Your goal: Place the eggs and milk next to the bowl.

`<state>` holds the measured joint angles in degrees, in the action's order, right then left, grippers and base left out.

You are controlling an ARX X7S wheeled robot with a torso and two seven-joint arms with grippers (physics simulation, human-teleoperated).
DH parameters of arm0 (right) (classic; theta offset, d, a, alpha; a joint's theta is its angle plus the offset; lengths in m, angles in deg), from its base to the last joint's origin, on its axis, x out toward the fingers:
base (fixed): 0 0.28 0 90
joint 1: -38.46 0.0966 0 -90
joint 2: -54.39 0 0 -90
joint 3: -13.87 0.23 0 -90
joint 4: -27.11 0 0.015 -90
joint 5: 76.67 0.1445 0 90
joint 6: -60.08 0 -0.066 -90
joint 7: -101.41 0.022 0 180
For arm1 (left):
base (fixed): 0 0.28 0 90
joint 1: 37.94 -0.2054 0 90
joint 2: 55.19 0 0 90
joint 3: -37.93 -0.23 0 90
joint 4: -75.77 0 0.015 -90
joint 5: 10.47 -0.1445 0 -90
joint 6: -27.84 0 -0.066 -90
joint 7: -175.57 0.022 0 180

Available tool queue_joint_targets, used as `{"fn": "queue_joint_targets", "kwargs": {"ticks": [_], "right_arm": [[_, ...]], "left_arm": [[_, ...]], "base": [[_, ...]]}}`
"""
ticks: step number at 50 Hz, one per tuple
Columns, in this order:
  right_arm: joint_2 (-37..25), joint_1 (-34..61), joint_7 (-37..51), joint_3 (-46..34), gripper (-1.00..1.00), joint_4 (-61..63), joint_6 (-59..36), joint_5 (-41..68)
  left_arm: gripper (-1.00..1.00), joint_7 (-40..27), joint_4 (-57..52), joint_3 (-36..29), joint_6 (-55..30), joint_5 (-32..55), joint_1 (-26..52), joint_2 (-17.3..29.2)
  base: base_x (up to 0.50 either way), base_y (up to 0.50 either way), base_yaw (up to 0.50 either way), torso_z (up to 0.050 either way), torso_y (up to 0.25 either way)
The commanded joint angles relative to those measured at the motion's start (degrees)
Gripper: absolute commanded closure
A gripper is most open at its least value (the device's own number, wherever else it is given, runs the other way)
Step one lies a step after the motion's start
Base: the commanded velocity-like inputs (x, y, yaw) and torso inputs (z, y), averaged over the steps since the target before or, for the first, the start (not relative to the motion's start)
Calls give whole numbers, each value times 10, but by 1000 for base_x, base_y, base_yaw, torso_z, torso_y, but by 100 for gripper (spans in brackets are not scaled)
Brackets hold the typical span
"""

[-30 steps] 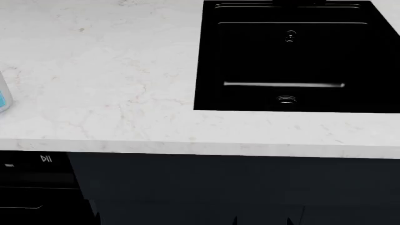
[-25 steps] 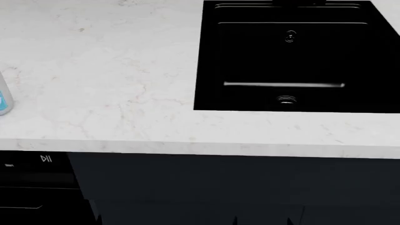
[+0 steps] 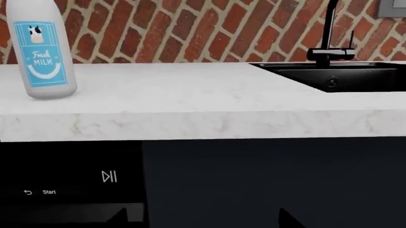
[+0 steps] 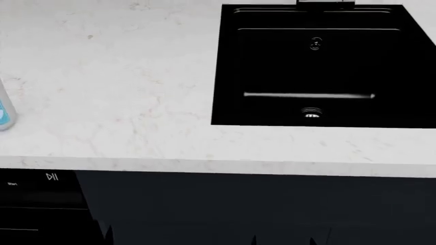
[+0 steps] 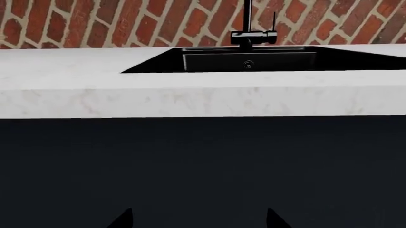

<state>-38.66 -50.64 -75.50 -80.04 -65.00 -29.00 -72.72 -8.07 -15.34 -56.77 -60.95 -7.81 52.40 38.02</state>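
Observation:
The milk (image 3: pixel 41 47), a white bottle with a blue "Fresh Milk" label, stands upright on the white marble counter (image 3: pixel 190 95). In the head view only a sliver of the milk (image 4: pixel 3 109) shows at the left edge. Neither the eggs nor the bowl is in view. My left gripper (image 3: pixel 203 221) is open and empty, held below the counter's edge in front of the dark cabinet, to the right of the milk. My right gripper (image 5: pixel 198 219) is also open and empty, low before the cabinet under the sink.
A black sink (image 4: pixel 320 66) is sunk into the counter at the right, with a black tap (image 5: pixel 250 28) behind it and a brick wall (image 3: pixel 190 28) at the back. A dark appliance panel with a play-pause mark (image 4: pixel 52 177) sits under the counter at the left.
The head view has shifted a little: the counter's front edge and the sink now sit lower in the picture. The milk stays at the left edge.

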Motion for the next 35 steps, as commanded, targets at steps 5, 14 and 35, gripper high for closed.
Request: {"fn": "queue_joint_targets", "kwargs": {"ticks": [5,14,35], "right_arm": [[-13,-3,14,-16,-100,17,-5,14],[-19,-5,21,-23,-100,34,-14,20],[-57,4,51,-18,-100,166,-100,33]], "left_arm": [[-100,-14,-13,-22,9,2,-3,16],[-100,-24,-21,-28,12,4,-6,23],[-100,-23,-148,-42,-80,30,13,52]], "base": [[0,0,0,50,0],[0,0,0,50,0],[0,0,0,46,0]]}}
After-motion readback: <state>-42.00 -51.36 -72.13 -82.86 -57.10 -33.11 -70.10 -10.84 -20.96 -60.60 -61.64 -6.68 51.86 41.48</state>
